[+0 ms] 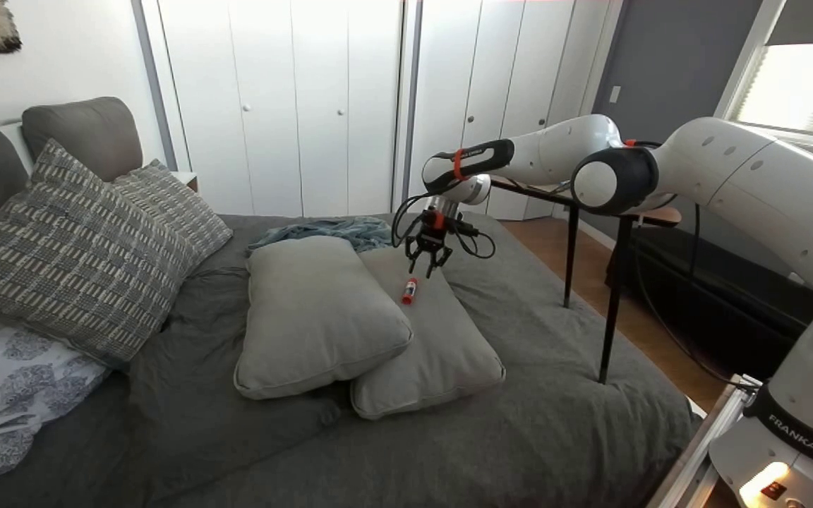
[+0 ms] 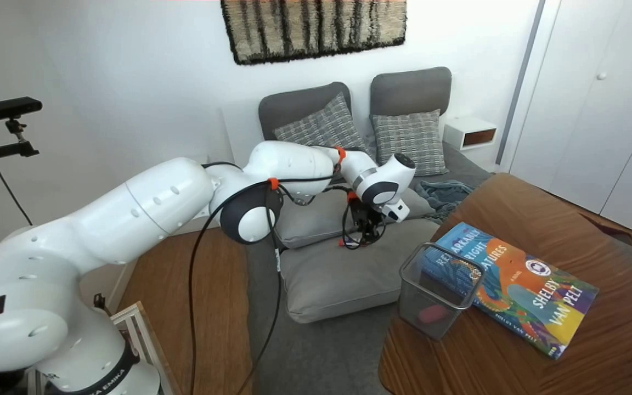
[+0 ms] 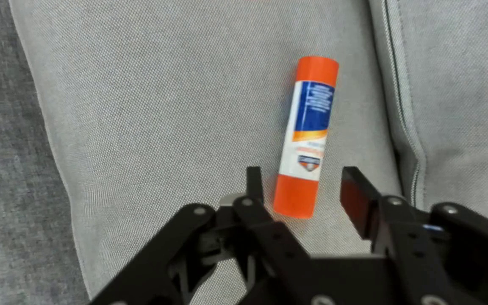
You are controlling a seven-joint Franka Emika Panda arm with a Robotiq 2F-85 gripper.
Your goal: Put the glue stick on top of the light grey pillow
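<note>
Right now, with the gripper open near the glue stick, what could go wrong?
The glue stick lies on its side on the lower pillow, so a nudge from the gripper might roll it. One finger could also snag the upper pillow if the arm drifts that way.

On the book (image 2: 519, 285) you can read the name SHELBY VAN PELT; from the title you get REMARKABLY, RIGHT and ATURES, other letters being unclear behind the container (image 2: 412, 302). In both exterior views, the black band (image 1: 812, 442) on the robot base (image 1: 787, 463) carries FRANKA EMIKA, not fully visible. On the glue stick (image 3: 306, 137), the small print is too blurred for you.
</note>
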